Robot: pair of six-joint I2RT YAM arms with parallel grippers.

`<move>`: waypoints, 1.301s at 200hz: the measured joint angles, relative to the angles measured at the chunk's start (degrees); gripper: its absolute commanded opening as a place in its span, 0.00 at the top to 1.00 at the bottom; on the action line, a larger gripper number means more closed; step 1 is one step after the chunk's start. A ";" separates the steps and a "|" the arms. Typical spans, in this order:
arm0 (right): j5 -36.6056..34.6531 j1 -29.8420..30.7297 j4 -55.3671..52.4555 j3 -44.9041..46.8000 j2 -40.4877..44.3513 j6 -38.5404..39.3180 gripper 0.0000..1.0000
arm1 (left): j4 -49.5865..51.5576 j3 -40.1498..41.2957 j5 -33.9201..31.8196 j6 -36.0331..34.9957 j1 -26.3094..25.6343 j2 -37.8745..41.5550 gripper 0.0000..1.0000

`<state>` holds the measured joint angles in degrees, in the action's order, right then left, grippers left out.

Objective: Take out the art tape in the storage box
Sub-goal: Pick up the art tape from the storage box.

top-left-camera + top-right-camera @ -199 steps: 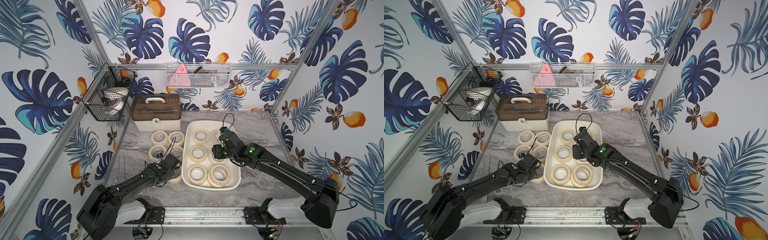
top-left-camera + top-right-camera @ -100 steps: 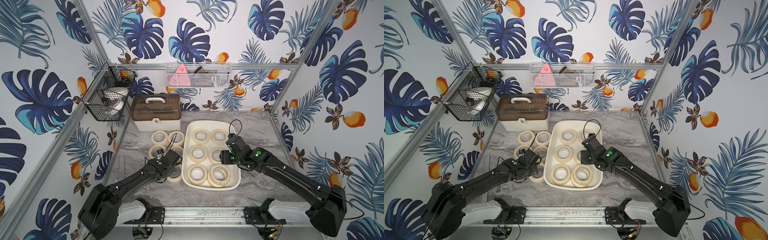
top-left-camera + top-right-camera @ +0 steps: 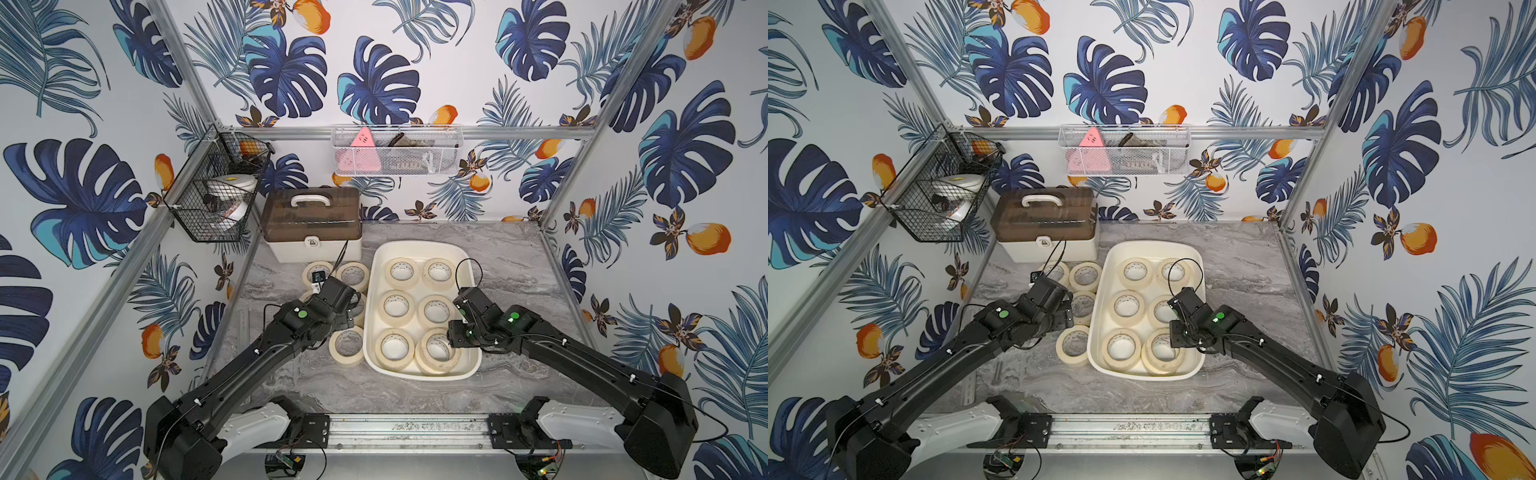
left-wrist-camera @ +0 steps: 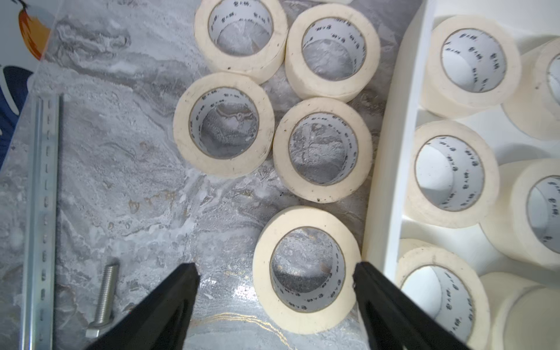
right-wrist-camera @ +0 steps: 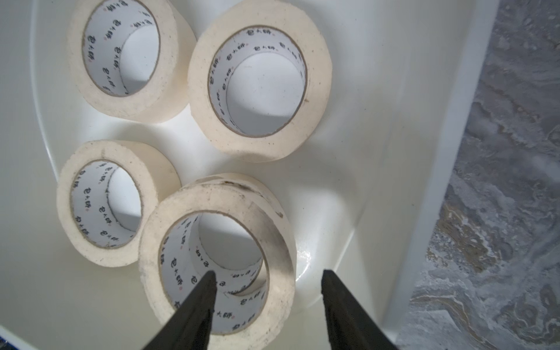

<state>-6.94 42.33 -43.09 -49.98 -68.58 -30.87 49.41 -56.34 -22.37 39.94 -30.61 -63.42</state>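
**Left pincer** [image 4: 274, 268]: the jaws are spread wide and hold nothing. A single roll [image 4: 306, 216] lies flat on the table [image 3: 511, 266] between the fingers. One finger tip is at the roll's outer edge, on the side of the storage box [image 3: 415, 244]. The other finger stands well apart from the roll.

**Right pincer** [image 5: 268, 274]: the jaws are apart and not clamped. They straddle the ring wall of the top roll [image 5: 218, 198] of a two-roll stack. One finger is inside the core. The other finger is in the gap between the stack and the right wall of the box.

**Count:**
- Art tape [image 3: 401, 272] in the box: six positions in two columns of three. The near right position is the stack, with a lower roll [image 5: 242, 178] under the top one. This gives seven rolls.
- Rolls on the table: five, all flat, grouped just left of the box.
- One bolt [image 4: 103, 300] and one slotted metal rail [image 4: 42, 212], farther left on the table.
- One white case [image 3: 311, 224] with a brown lid, behind the group of rolls.

**Edges and room:** the nearest table roll lies just beside the left wall of the box. Bare marble shows to the right of the box and along its near side.
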 measured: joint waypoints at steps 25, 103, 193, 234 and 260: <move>0.42 0.00 0.46 1.44 -0.90 -0.26 0.44 | -0.15 -2.60 2.69 -3.08 0.02 -0.48 0.09; 1.44 -0.04 4.02 4.24 -4.52 -1.07 0.74 | -0.48 -7.30 8.63 -7.52 0.02 -1.92 0.08; -1.60 3.45 2.25 -6.67 -7.58 -0.76 0.83 | 1.57 -9.11 10.80 -10.32 0.04 -1.86 0.07; -1.57 8.76 3.15 -14.99 -15.50 -1.25 0.83 | 3.43 -9.18 12.37 -11.82 0.04 -0.61 0.09; -1.55 11.06 4.07 -22.49 -22.18 -1.27 0.84 | 4.61 -7.98 13.81 -12.85 0.04 1.36 0.13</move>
<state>-8.49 53.39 -39.03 -72.47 -90.76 -32.14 54.02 -64.31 -8.56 27.09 -30.57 -62.06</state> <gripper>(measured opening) 0.218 0.888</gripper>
